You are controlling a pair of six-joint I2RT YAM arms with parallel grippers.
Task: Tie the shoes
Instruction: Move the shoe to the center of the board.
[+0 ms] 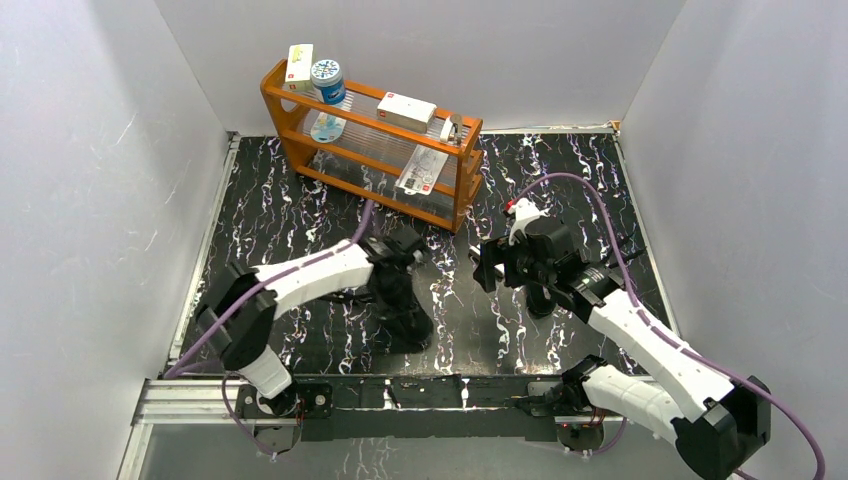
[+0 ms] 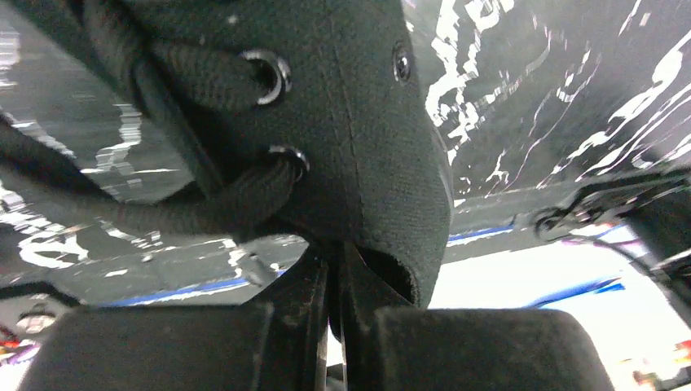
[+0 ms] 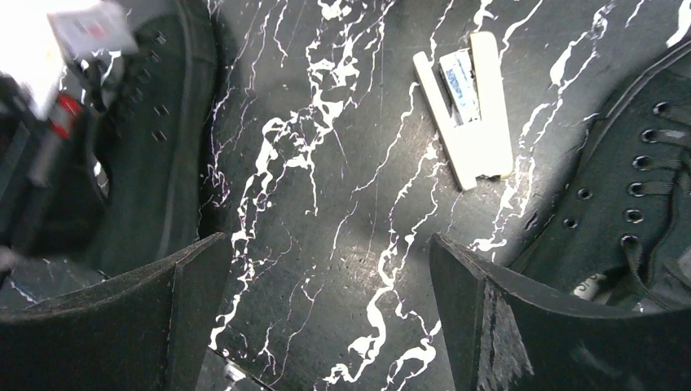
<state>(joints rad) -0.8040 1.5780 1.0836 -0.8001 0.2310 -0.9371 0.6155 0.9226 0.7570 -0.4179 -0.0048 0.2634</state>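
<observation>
Knot not begun: left claw (image 2: 336,273) pinches the collar of a black sneaker (image 2: 367,122); the wide-open right claw (image 3: 326,265) should next seek a lace (image 2: 212,208).

Readable text: none in any view.
White box (image 3: 466,106), ahead of the spread right gripper (image 3: 326,240): blue label, print blurred.
Boxes (image 1: 406,108) on the wooden rack (image 1: 467,175), far beyond both grippers: red marks, lettering too small.
Blue tin (image 1: 327,80), same rack: white pattern, no legible words.
Shoe (image 2: 367,147) pinched in the left gripper (image 2: 334,314): no lettering shows.
</observation>
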